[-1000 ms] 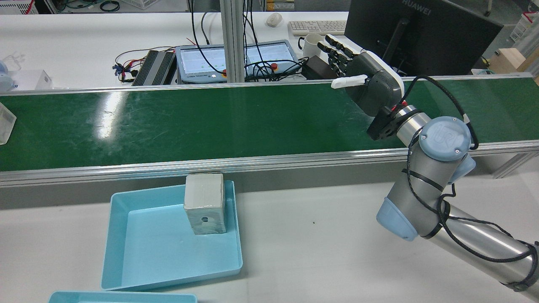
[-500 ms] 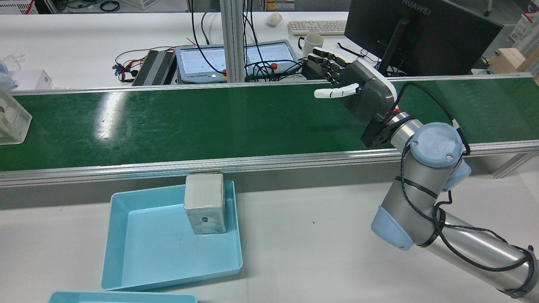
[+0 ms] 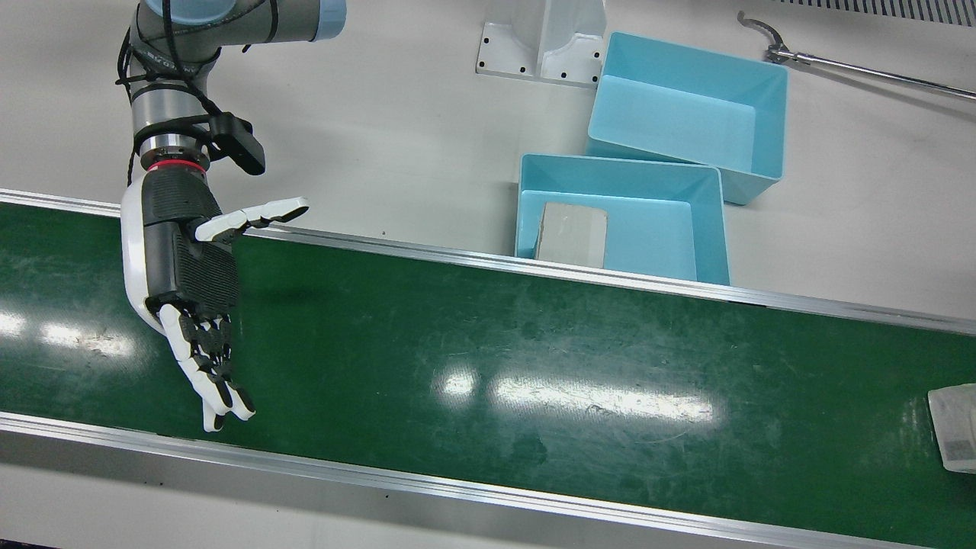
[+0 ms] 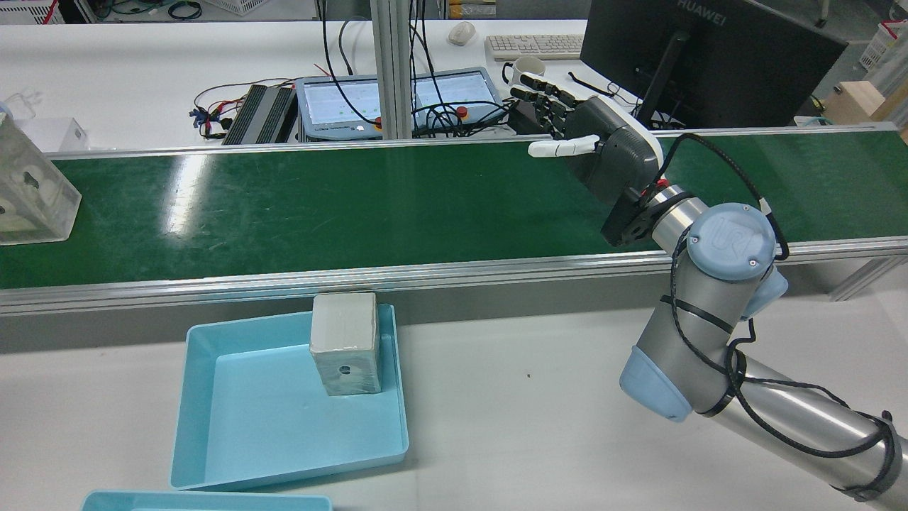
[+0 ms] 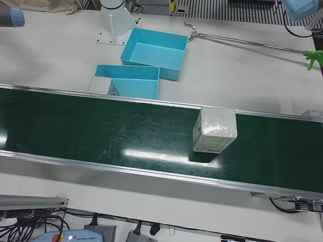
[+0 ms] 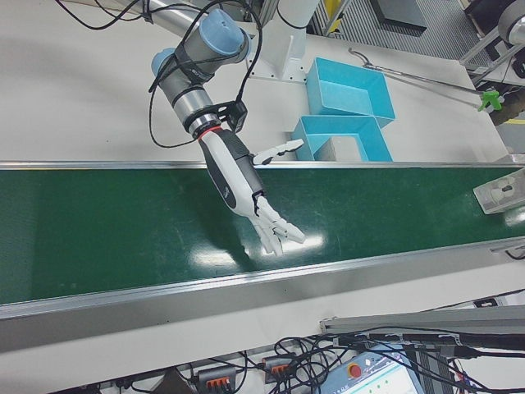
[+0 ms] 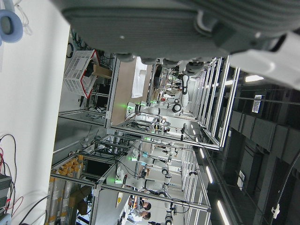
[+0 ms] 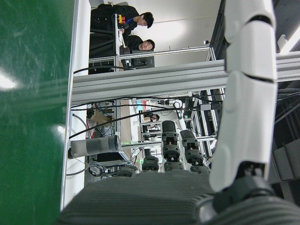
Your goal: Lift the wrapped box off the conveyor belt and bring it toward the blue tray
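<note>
The wrapped box (image 4: pixel 32 195), clear-wrapped and pale, rides on the green conveyor belt (image 4: pixel 355 206) at the rear view's far left. It also shows in the front view (image 3: pixel 953 427), the left-front view (image 5: pixel 214 130) and the right-front view (image 6: pixel 502 195). My right hand (image 4: pixel 603 152) is open and empty above the belt's right part, far from the box, fingers stretched toward the far edge (image 3: pixel 187 282) (image 6: pixel 242 185). The blue tray (image 4: pixel 284 426) lies on the table before the belt. My left hand (image 7: pixel 164 23) shows only in its own view, fingers out, holding nothing.
A grey box (image 4: pixel 345 344) stands in the blue tray's far corner. A second blue tray (image 3: pixel 690 114) lies beside it. A long reach tool (image 5: pixel 252 44) lies on the table. A monitor (image 4: pixel 709 57), keyboard and cables sit beyond the belt.
The wrapped box has ridden in from the rear view's left edge and moved further right along the belt. My right hand has shifted left and slightly back toward the belt's near edge, still open.
</note>
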